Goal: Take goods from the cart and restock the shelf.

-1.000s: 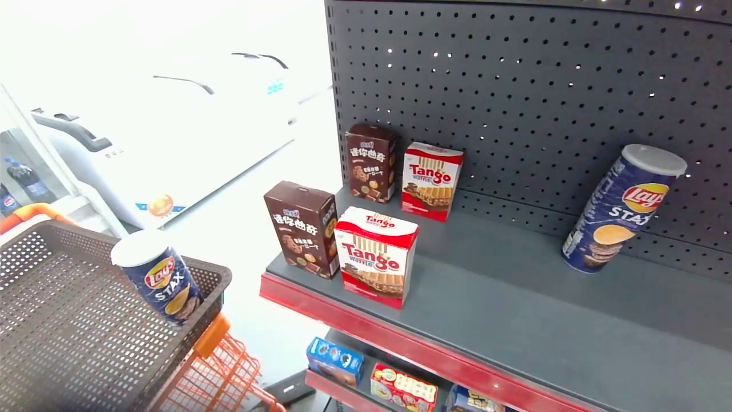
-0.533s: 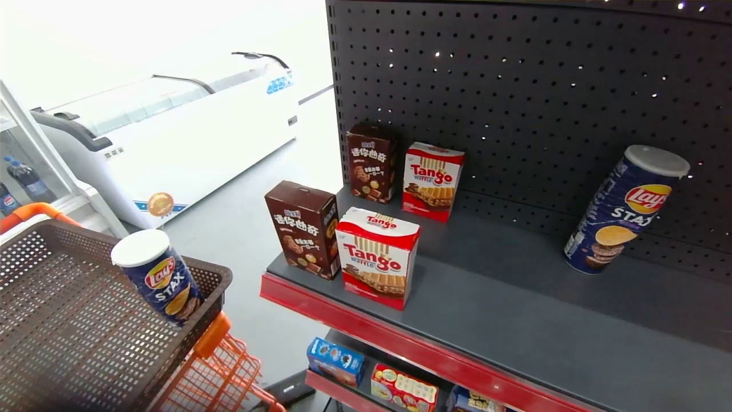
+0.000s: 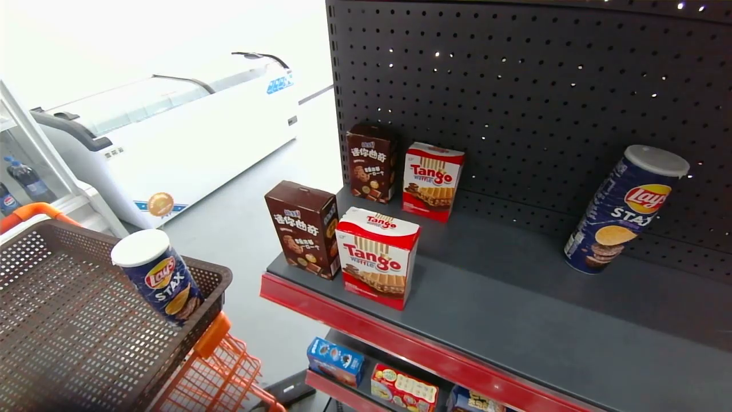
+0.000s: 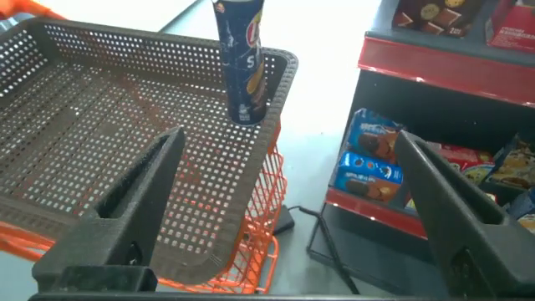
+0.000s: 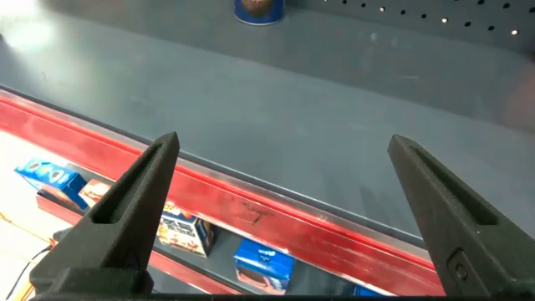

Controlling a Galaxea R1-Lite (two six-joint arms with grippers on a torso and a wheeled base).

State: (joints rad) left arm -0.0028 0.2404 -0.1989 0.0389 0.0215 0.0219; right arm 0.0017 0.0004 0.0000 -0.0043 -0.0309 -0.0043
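Nothing among the goods is moving; only the head camera is shifting a touch and then settling. The can (image 3: 155,274) is standing untouched in the cart (image 3: 213,270) corner, while the left gripper (image 4: 286,140) is hanging spread wide over the cart and the right gripper (image 5: 282,144), equally spread, over the shelf (image 5: 334,109). The pick is probably only about to begin.

Head camera looks down from high over cart (image 3: 57,320) and shelf (image 3: 514,297); left wrist camera faces the cart closely, right wrist the shelf's front edge.
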